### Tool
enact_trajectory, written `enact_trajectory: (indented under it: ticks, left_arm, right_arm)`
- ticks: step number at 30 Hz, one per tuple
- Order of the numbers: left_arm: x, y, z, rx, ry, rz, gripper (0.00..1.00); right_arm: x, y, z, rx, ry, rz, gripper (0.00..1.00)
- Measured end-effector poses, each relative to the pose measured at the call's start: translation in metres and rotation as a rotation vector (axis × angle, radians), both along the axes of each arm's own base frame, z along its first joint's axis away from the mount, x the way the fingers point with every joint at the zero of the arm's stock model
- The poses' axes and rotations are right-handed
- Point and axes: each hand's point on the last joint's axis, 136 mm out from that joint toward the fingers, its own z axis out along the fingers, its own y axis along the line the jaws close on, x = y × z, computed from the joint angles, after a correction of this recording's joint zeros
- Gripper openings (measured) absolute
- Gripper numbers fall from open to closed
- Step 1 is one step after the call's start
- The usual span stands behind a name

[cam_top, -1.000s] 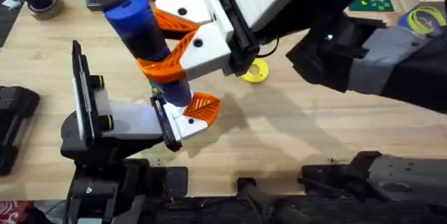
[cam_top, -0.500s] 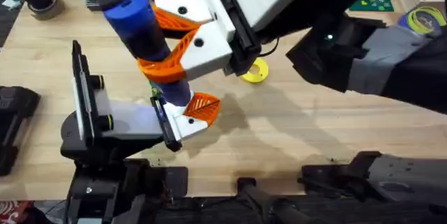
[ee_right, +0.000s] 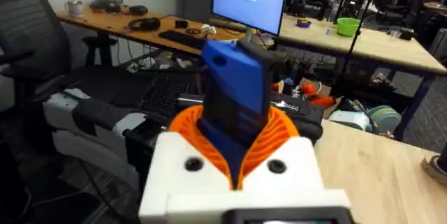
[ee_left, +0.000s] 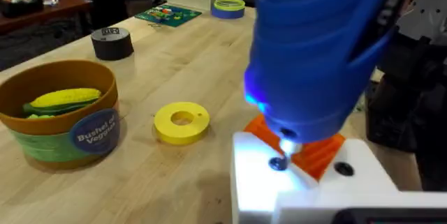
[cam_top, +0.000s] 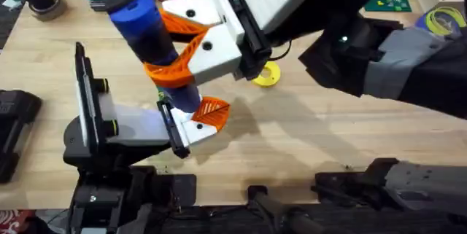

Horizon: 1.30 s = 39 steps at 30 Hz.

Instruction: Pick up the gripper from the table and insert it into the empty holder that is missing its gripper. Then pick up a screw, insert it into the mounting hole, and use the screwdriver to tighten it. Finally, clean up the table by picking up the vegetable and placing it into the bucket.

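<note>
My right gripper point(cam_top: 165, 46) reaches across the table point(cam_top: 306, 132) and is shut on the blue screwdriver point(cam_top: 146, 26), which stands nearly upright; its orange pads point(ee_right: 279, 137) clamp the body point(ee_right: 237, 98). The screwdriver's lit tip point(ee_left: 283, 144) rests on a screw point(ee_left: 279, 162) in the white holder point(ee_left: 307, 196) of my left arm's claw. The orange gripper point(cam_top: 213, 110) sits on that holder point(cam_top: 191, 130), and its ribs point(ee_left: 318, 155) show under the tool. My left gripper point(cam_top: 139, 117) is closed. The yellow vegetable point(ee_left: 63, 98) lies inside the bucket point(ee_left: 66, 137).
A yellow disc point(cam_top: 265, 75) lies on the wood beside the bucket point(ee_left: 181, 121). A black tape roll point(ee_left: 112, 42) stands farther back, with a green board point(ee_left: 167, 15) and tape rolls point(ee_left: 227, 4) beyond. A black device point(cam_top: 14, 128) sits at the table's left edge.
</note>
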Motion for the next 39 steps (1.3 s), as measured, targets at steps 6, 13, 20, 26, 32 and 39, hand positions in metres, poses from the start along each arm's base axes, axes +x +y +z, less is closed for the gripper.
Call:
enact_trajectory:
  ticks: [6, 13, 20, 26, 32, 39]
  left_arm:
    - [0.000, 0.000, 0.000, 0.000, 0.000, 0.000, 0.004]
    - [0.000, 0.000, 0.000, 0.000, 0.000, 0.000, 0.004]
    - [0.000, 0.000, 0.000, 0.000, 0.000, 0.000, 0.004]
    - [0.000, 0.000, 0.000, 0.000, 0.000, 0.000, 0.004]
    - [0.000, 0.000, 0.000, 0.000, 0.000, 0.000, 0.004]
    - [0.000, 0.000, 0.000, 0.000, 0.000, 0.000, 0.004]
  right_arm:
    - [0.000, 0.000, 0.000, 0.002, -0.006, -0.001, 0.024]
    - [0.000, 0.000, 0.000, 0.004, -0.010, -0.001, 0.024]
    - [-0.001, -0.001, 0.005, 0.030, -0.035, 0.000, 0.024]
    - [-0.003, -0.002, 0.010, 0.053, -0.054, 0.001, 0.024]
    - [-0.005, -0.006, 0.023, 0.102, -0.082, 0.004, 0.024]
    - [0.002, -0.010, 0.026, 0.094, -0.039, -0.009, 0.024]
